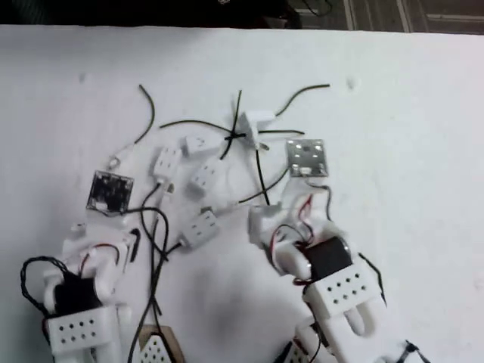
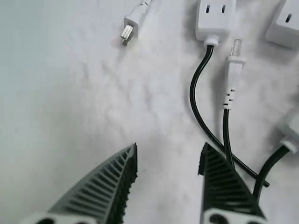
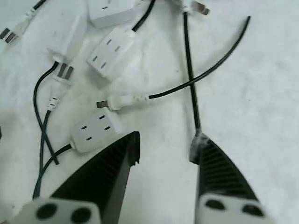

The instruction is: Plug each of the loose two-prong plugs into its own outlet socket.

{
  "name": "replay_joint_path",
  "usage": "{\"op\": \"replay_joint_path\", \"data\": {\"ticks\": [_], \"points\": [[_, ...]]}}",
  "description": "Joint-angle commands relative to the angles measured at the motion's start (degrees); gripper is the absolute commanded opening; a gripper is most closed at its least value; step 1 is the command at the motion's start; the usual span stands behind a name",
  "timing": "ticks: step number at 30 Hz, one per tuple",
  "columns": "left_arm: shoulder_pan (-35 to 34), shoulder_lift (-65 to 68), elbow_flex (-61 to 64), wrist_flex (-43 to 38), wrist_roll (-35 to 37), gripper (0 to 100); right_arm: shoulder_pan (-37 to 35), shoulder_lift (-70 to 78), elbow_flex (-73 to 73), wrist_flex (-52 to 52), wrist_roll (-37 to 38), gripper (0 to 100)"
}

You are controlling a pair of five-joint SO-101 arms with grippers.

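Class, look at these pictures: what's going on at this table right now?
Two robot arms hang over a white table strewn with white outlet sockets on black cords and loose white two-prong plugs. The left gripper is open over bare table; the right gripper is open beside a socket and a plug. Neither holds anything; the plugs in sight lie unplugged.

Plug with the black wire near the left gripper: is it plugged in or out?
Out. The plug lies on the table beside a socket, its prongs bare, not in the slots.
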Motion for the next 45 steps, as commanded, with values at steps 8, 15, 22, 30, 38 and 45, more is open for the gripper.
{"op": "replay_joint_path", "data": {"ticks": [8,15,22,30,38,45], "points": [[-0.48,-16.48,5.27,6.33,0.35,24,-7.34,31.78,-22.51,0.22,-10.9,25.2],[-0.57,-17.8,5.8,7.3,0.09,25,-7.43,51.91,-35.78,0.48,-19.25,25.1],[-0.57,-17.8,5.8,7.3,0.0,25,-7.34,62.73,-44.04,0.48,-24.88,25.1],[-0.57,-17.8,5.89,7.3,0.0,25,-7.25,68.18,-46.68,0.22,-30.07,25.1],[-0.57,-17.8,5.89,7.38,0.0,25,-6.99,70.81,-46.68,0.22,-30.51,22.7],[-0.57,-17.8,5.98,7.38,0.0,25,-6.29,72.4,-46.77,-2.33,-30.33,1.3]]}}
